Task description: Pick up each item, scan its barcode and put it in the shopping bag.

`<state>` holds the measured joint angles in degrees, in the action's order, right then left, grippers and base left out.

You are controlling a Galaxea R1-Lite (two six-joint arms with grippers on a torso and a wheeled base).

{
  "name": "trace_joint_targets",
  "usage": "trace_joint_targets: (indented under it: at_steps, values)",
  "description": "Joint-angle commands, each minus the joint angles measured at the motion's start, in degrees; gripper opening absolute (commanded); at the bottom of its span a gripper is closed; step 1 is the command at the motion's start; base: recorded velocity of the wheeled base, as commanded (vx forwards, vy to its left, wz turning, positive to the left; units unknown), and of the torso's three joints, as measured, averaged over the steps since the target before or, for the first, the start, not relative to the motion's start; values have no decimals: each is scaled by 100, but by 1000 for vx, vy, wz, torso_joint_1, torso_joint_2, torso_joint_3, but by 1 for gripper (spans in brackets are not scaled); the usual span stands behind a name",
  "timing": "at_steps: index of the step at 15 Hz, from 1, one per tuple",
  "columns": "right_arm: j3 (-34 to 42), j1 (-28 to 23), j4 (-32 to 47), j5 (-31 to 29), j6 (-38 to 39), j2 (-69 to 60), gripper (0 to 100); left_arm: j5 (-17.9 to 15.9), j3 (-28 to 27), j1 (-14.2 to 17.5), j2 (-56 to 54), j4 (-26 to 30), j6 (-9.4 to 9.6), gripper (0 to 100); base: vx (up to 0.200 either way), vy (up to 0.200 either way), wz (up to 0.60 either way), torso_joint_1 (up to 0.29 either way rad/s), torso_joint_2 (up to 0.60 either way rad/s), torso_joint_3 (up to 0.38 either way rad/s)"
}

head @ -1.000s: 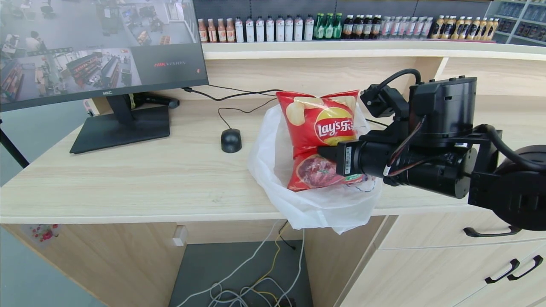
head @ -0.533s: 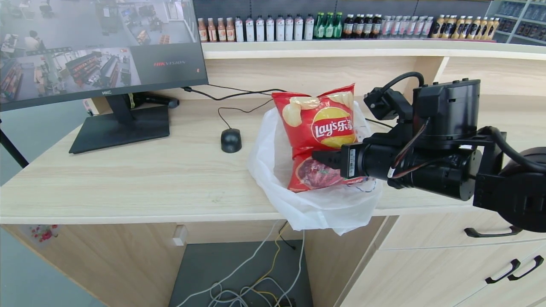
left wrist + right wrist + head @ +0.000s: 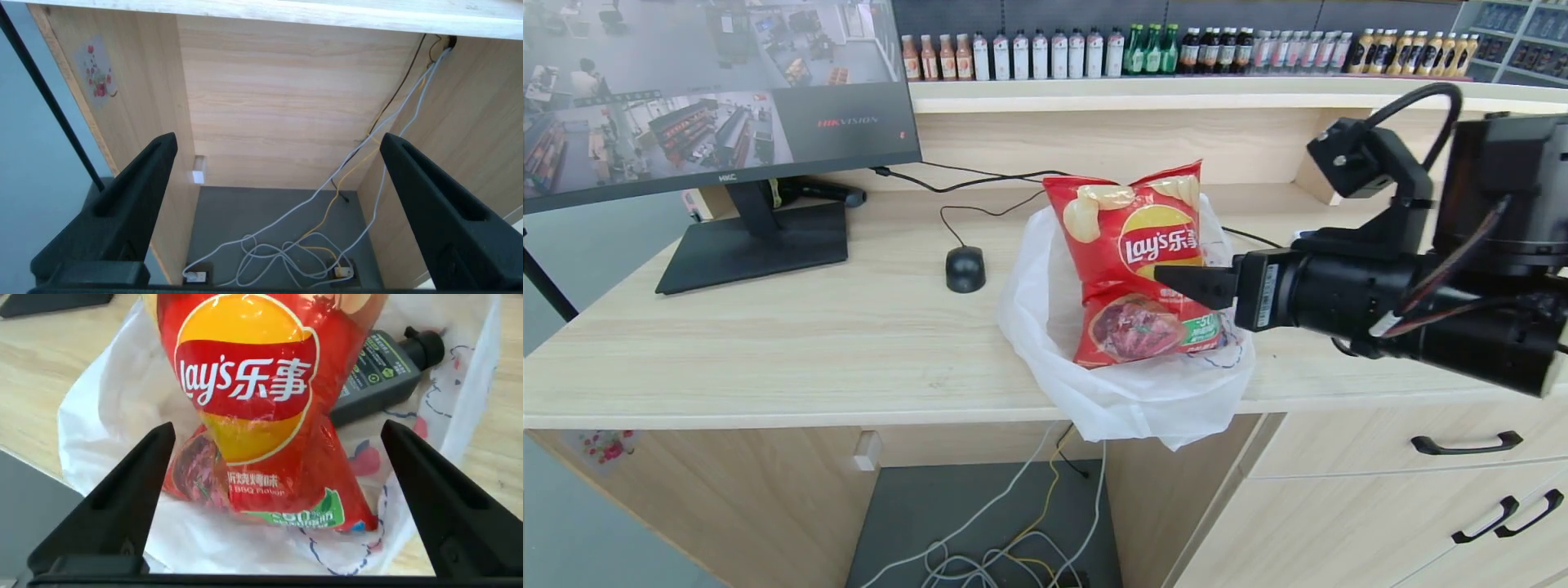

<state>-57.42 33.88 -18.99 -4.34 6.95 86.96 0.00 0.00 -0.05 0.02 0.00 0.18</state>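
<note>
A red bag of chips [image 3: 1135, 245] stands upright in the white shopping bag [image 3: 1045, 327] at the counter's front edge. My right gripper [image 3: 1180, 282] hovers just to the right of the chips bag, open and holding nothing. In the right wrist view its fingers [image 3: 122, 506] spread wide to either side of the chips bag [image 3: 261, 416], apart from it. A dark bottle [image 3: 384, 367] lies in the shopping bag [image 3: 106, 416] behind the chips. My left gripper [image 3: 278, 143] hangs open below the counter, facing the leg space.
A monitor [image 3: 711, 90] on its stand, a black mouse [image 3: 965, 269] and cables sit on the counter's left half. A dark handheld device [image 3: 821, 193] lies behind the stand. Bottles [image 3: 1176, 51] line the back shelf. Drawers [image 3: 1421, 474] are at lower right. Loose wires [image 3: 302, 245] lie under the counter.
My right gripper has let go of the chips bag and drawn back to the right. The chips bag shifted slightly up and left, then stayed standing in the shopping bag.
</note>
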Motion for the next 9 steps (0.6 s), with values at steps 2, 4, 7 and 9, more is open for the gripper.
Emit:
trace_joint_targets:
  at_steps: [2,4,7,9]
  values:
    - [1119,5,-8,12,-264,-1568,100,0,0,-4,-2,0,-1,100,0,0,0,0,0,0]
    - [1514,5,-8,30,-378,-2077,100,0,0,5,-2,0,-1,100,0,0,0,0,0,0]
    - [2191,14,-8,30,-422,-3879,100,9,0,-4,-2,0,-1,100,0,0,0,0,0,0]
    - [2885,14,27,30,-431,-5004,100,9,0,-4,-2,0,-1,100,0,0,0,0,0,0]
